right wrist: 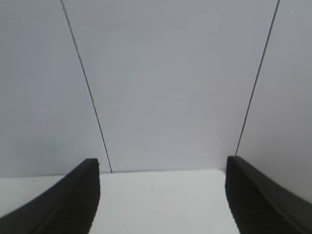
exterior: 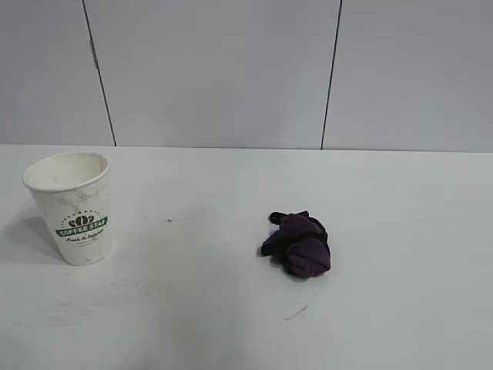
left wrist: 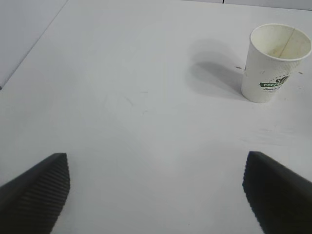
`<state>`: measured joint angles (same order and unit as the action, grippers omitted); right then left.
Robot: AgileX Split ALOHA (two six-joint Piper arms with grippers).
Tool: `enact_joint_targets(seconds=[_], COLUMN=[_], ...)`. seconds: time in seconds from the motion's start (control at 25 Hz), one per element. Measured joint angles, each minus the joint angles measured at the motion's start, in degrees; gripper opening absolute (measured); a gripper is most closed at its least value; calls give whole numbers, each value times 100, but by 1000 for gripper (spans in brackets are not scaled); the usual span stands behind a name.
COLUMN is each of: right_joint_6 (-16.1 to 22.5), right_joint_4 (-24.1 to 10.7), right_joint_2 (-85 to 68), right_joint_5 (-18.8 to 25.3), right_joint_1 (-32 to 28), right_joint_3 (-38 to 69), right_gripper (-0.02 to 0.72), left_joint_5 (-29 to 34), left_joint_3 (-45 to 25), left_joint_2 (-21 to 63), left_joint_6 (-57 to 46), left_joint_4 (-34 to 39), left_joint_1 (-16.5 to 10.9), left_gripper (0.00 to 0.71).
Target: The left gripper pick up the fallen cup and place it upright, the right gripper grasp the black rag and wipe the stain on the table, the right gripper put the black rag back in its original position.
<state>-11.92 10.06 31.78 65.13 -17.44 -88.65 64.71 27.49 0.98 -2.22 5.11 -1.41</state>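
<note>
Rag point(exterior: 298, 245) lies alone, apart from both empty, spread hands point(left wrist: 156, 195) point(right wrist: 161, 195).

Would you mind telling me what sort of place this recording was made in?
Probably a lab or test bench: a bare white table against a plain panelled wall, with only a paper cup and a rag set out.

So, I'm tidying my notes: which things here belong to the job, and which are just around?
Job: cup, upright; black rag, lying alone; table; left gripper, open; right gripper, open.
Just around: panelled wall; tiny speck; thin dark mark.
</note>
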Motion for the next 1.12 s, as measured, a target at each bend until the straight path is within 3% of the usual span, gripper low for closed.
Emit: enact_joint_targets(seconds=[0.32,0.6,0.76,0.96,1.12], right_joint_6=[27,811,1099,1147,1147], right_joint_4=[-89,-745,-864,-954,-960], right_joint_2=[-2356,-3102,-3103,-3103,-3103], right_joint_5=[114,108,-111,-232,-260], right_joint_1=[119,495,686,773,1214], right_joint_3=[2307,4579,5682,6171,6171], right_gripper=[495,495,495,495,495], left_joint_5=[0,0,0,0,0], left_joint_3=[0,0,0,0,0], left_joint_2=[0,0,0,0,0], left_joint_6=[0,0,0,0,0], left_joint_4=[0,0,0,0,0], left_joint_1=[0,0,0,0,0], left_gripper=[694,694,694,694,694])
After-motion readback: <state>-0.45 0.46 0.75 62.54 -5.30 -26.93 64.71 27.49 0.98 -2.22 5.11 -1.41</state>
